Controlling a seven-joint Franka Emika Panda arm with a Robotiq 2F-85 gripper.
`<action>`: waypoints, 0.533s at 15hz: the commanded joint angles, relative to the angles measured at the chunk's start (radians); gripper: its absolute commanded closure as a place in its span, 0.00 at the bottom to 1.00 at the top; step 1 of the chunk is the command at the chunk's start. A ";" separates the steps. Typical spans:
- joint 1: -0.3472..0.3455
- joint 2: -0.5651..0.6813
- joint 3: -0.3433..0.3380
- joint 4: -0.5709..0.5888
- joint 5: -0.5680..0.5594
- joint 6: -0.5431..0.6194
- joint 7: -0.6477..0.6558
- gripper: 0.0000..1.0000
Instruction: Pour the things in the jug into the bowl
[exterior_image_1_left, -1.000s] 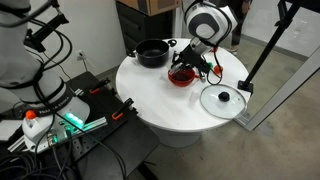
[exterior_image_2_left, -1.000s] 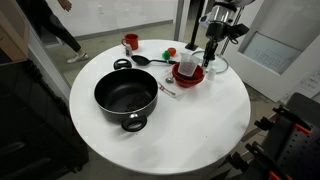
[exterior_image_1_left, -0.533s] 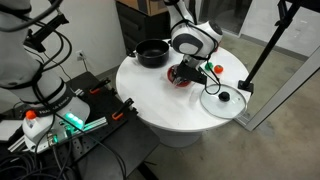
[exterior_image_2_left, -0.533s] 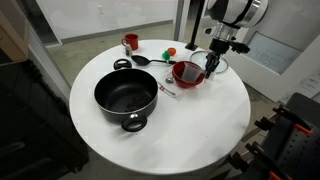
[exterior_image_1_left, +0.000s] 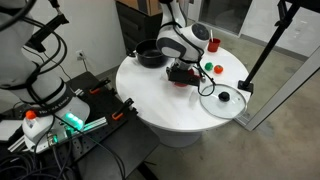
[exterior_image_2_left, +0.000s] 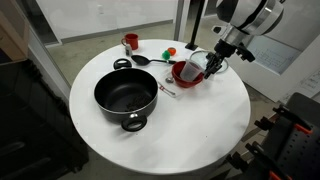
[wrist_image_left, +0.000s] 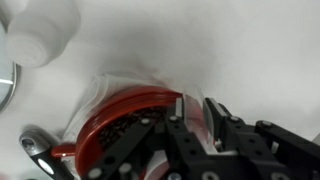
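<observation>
The jaws are closed on the jug. It is tipped a little, and it sits in the bowl, on the side away from the black pot. Whether the jug touches the rim cannot be told.

The bowl stands upright on the round white surface, and in both exterior views the arm leans in over it. In the wrist view the 2 dark fingers sit just above the bowl's red rim. A pale strip of the jug's wall shows between them. The bowl's inside looks dark and speckled there, but what lies in it cannot be made out.

The pot stands near the bowl, apart from it. A black spoon lies beside the bowl, and farther from the bowl than the spoon stands 1 small red cup. A small green thing sits just behind the bowl. In an exterior view, the glass lid with its black knob lies flat near the bowl, on the side opposite the pot.
</observation>
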 joint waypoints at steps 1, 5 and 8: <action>-0.060 -0.101 0.061 -0.074 0.106 -0.001 -0.057 0.94; -0.029 -0.198 0.041 -0.101 0.237 -0.015 -0.036 0.94; 0.101 -0.266 -0.074 -0.158 0.185 0.048 0.070 0.94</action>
